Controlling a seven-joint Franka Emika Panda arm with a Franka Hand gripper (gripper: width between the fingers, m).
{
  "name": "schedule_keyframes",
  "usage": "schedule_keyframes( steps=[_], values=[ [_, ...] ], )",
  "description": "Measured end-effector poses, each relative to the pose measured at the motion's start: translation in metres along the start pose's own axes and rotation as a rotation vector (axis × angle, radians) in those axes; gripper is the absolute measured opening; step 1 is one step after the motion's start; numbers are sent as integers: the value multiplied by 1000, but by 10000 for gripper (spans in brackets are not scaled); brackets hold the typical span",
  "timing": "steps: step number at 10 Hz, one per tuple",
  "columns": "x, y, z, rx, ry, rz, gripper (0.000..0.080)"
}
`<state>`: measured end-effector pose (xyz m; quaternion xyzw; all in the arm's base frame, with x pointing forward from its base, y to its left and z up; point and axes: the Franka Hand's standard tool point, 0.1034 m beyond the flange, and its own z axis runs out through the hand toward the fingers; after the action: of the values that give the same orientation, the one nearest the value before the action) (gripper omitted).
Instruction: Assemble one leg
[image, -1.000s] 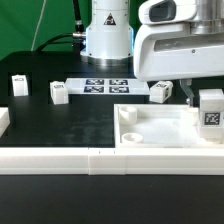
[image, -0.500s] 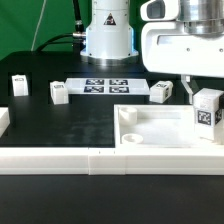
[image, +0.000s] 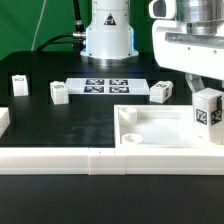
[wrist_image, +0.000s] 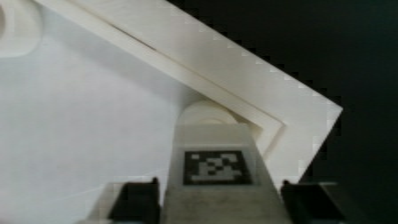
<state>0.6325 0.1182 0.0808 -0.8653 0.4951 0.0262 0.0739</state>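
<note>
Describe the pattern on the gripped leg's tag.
Black-and-white pixel squares on the leg; clearest in the wrist view.

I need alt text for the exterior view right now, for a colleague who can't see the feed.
The claw grips a small white stubby plastic leg with a square tag at the corner of the large white square panel on the exterior view's right. Three more such legs lie on the black table behind, near the marker board.
</note>
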Motion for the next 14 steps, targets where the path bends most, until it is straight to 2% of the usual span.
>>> schedule_keyframes(
  steps=[1,2,4,8,14],
  values=[
    [0,0,0,0,0,-44,492],
    [0,0,1,-2,-1,-101,609],
    [0,1,2,-15,-6,-356,641],
    [1,-1,2,-16,-11,-872,649],
    [4,1,2,-19,-11,-1301,649]
  ],
)
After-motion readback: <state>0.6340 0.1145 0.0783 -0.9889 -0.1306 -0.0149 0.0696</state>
